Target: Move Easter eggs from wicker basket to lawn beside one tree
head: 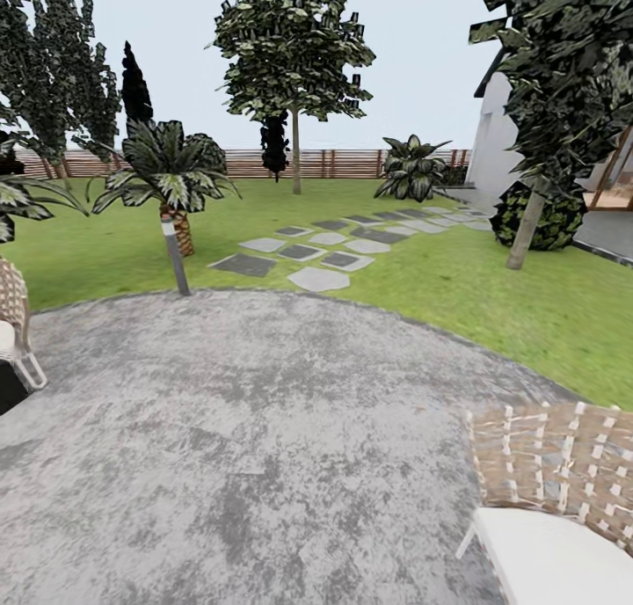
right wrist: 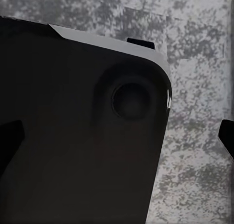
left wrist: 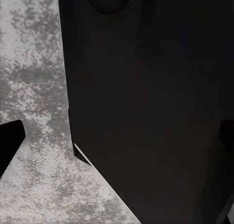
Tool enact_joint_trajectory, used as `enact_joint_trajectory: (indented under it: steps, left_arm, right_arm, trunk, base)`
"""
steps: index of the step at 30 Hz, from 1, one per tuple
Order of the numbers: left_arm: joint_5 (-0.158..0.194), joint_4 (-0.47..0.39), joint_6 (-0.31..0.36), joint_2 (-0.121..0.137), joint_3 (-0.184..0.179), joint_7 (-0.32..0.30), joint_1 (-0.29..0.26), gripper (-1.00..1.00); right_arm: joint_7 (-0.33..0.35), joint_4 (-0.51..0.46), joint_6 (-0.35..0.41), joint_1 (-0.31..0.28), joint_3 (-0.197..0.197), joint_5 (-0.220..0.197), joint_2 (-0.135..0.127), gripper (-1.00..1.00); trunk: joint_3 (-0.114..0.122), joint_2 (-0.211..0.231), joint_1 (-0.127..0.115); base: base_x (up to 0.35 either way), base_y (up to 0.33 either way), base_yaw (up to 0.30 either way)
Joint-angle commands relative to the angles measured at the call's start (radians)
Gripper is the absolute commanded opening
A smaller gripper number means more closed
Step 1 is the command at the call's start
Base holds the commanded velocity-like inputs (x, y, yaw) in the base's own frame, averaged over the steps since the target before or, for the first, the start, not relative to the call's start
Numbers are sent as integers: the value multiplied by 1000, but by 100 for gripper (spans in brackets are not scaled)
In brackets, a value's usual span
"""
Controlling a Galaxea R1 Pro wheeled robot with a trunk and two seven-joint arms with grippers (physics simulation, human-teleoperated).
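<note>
Nearest seat: a woven tan wicker chair with a white cushion (head: 563, 499) sits at the lower right, on the paving.
Second seat: another wicker chair with a white frame (head: 13, 324) shows at the left edge.
Ground underfoot: a round patch of mottled grey paving (head: 246, 438) spreads across the foreground.
Left gripper (left wrist: 117, 146): its dark fingertips (left wrist: 9, 143) stand at opposite edges of the left wrist view, spread apart with nothing between them, over a black robot body panel (left wrist: 156, 112) and the grey paving.
Right gripper (right wrist: 119, 136): its dark fingertips (right wrist: 9, 141) likewise stand wide apart and empty, over a black rounded panel with a circular recess (right wrist: 87, 151).
Post: a slim grey garden light post (head: 174, 255) stands at the paving's edge.
Palm: a short palm with striped fronds (head: 167, 178) rises just behind the post.
The lawn (head: 492, 280): short green grass rings the paving.
Path: flat grey stepping stones (head: 325, 244) run away across the grass.
The tree (head: 527, 227): a leaning pale trunk under dark foliage, at the right, beside a round dark bush (head: 549, 218).
Far edge: a brown slatted wooden fence (head: 343, 163) and a white house (head: 497, 139).
</note>
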Motion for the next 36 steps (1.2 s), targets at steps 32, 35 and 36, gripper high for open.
enact_joint_trajectory:
  steps: [32,35,36]
  left_arm:
    - [0,-1,-1,1,2,1,0,100]
    - [0,-1,0,1,2,1,0,100]
    - [0,-1,0,1,2,1,0,100]
  right_arm:
    - [0,1,-2,-1,3,3,-3,100]
    - [0,2,2,-1,4,2,-3,100]
    - [0,2,2,-1,4,2,-3,100]
  trunk:
    - [-6,0,1]
    - [-6,0,1]
    - [-6,0,1]
  base:
    - [323,0,38]
    - [323,0,0]
    - [323,0,0]
